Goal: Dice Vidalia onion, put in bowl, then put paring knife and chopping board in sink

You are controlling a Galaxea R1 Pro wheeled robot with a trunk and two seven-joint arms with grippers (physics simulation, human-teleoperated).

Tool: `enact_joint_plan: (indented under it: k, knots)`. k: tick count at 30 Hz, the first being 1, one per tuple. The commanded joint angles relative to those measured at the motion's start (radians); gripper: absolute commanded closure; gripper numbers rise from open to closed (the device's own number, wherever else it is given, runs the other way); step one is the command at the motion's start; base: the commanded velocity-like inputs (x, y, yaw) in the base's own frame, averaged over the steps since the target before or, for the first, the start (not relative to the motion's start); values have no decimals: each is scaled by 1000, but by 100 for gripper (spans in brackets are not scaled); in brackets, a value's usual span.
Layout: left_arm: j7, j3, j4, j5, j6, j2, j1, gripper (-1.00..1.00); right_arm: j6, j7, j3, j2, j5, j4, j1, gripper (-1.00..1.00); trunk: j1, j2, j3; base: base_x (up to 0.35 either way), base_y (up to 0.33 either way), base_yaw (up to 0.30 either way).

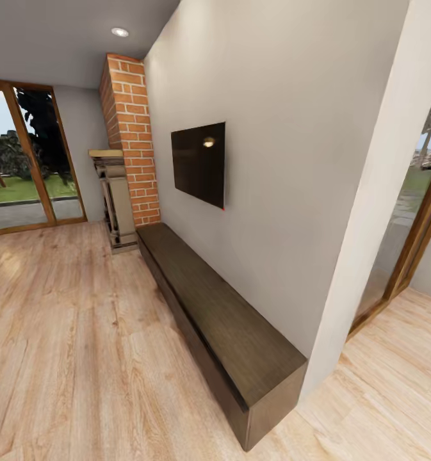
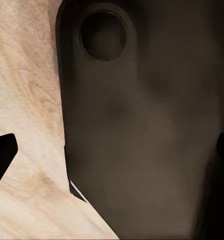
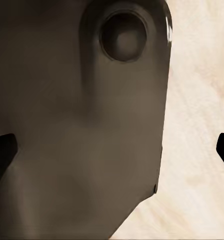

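Living-room interior, head view: pale wood plank floor (image 1: 68, 346) across the foreground; long low dark-brown cabinet (image 1: 221, 320) set flush against a grey plaster wall (image 1: 292, 128), running from near the brick column toward the near corner; black flat screen (image 1: 199, 163) mounted on that wall above the cabinet, a small red mark at its lower corner; red brick column (image 1: 130, 134) rising to the ceiling at the wall's far end; fireplace surround (image 1: 114, 198) with a pale mantel standing just beside the column, on the floor; wood-framed glass doors (image 1: 26, 160) at far left giving onto grass and trees; second wood-framed glazed opening (image 1: 414, 243) at right beyond the wall's end; one round recessed ceiling light (image 1: 120, 32). Left wrist view: left gripper (image 2: 112, 150), fingertips as dark tips at the two side edges, set wide apart with nothing between them, released; behind them a dark rounded part of the robot's body (image 2: 142, 130) with a circular recess, over wood floor. Right wrist view: right gripper (image 3: 112, 150), dark fingertips likewise at opposite edges, spread and holding nothing; same kind of dark body part with round recess, pale floor beside it. Task items (sink, onion, board, knife, bowl, countertop): location cannot be told from these views
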Motion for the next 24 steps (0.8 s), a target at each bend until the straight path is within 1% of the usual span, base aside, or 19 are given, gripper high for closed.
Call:
enact_joint_plan:
  k: [1, 5, 13, 24]
  knots:
    - [0, 0, 0, 0, 0, 0, 0, -100, 0, 0, 0, 0, 0, 0, 0, -100, 0, 0, 0, 0, 0, 0]
    - [-2, -2, 2, -2, -2, -2, 0, -100, -2, -2, -2, -2, 4, -2, -2, -100, 0, 0, 0, 0, 0, 0]
    - [-2, -2, 2, -2, -2, -2, 1, -100, -2, -2, -1, 42, 4, -46, -2, -100, 0, 0, 0, 0, 0, 0]
    - [-2, -2, 2, -1, -2, 6, 1, -100, -2, -2, 1, 43, 6, -50, -2, -100, 0, 0, 0, 0, 0, 0]
